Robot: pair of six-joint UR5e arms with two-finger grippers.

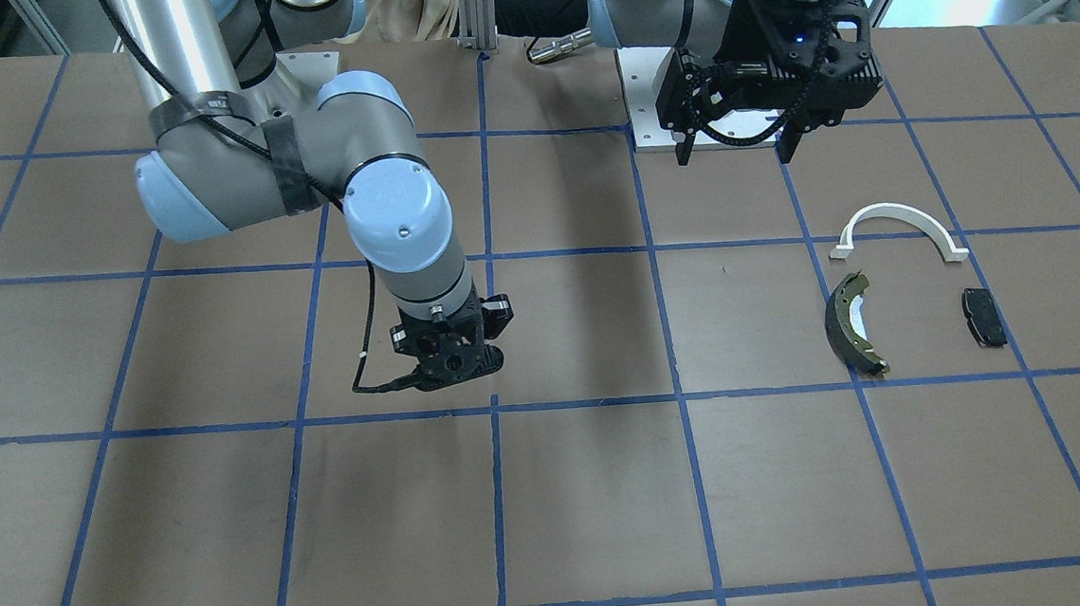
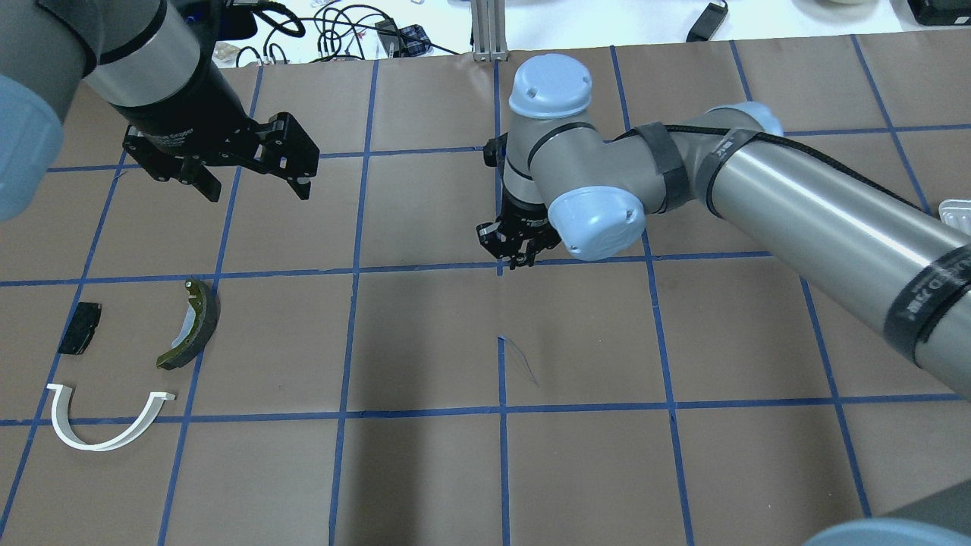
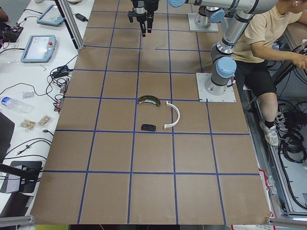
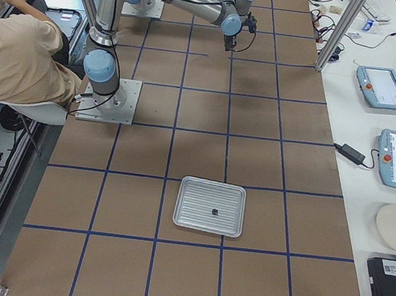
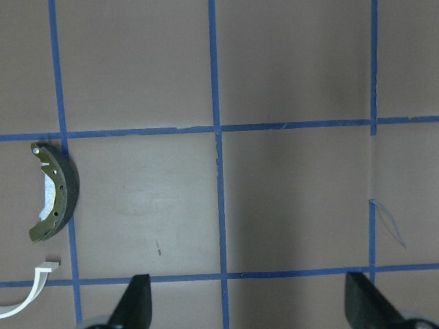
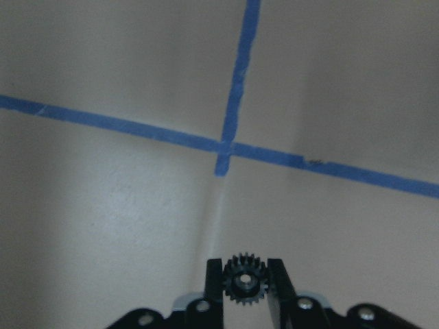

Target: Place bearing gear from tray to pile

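Note:
My right gripper [image 6: 245, 273] is shut on a small black toothed bearing gear [image 6: 245, 283] and holds it above a blue tape crossing near the table's middle [image 2: 520, 260] [image 1: 454, 371]. The silvery tray [image 4: 194, 205] lies far off on my right; only its corner shows in the overhead view [image 2: 956, 211]. The pile lies on my left: a white arch [image 2: 106, 434], a dark brake shoe [image 2: 193, 326] with an olive rim, and a black pad [image 2: 80, 327]. My left gripper [image 2: 250, 184] hangs open and empty beyond the pile.
A small dark part [image 4: 215, 211] lies in the tray. A short loose strand of blue tape [image 2: 516, 356] sits near the table's middle. A person [image 3: 268, 43] sits behind the arm bases. Tablets and cables lie along the far table edge.

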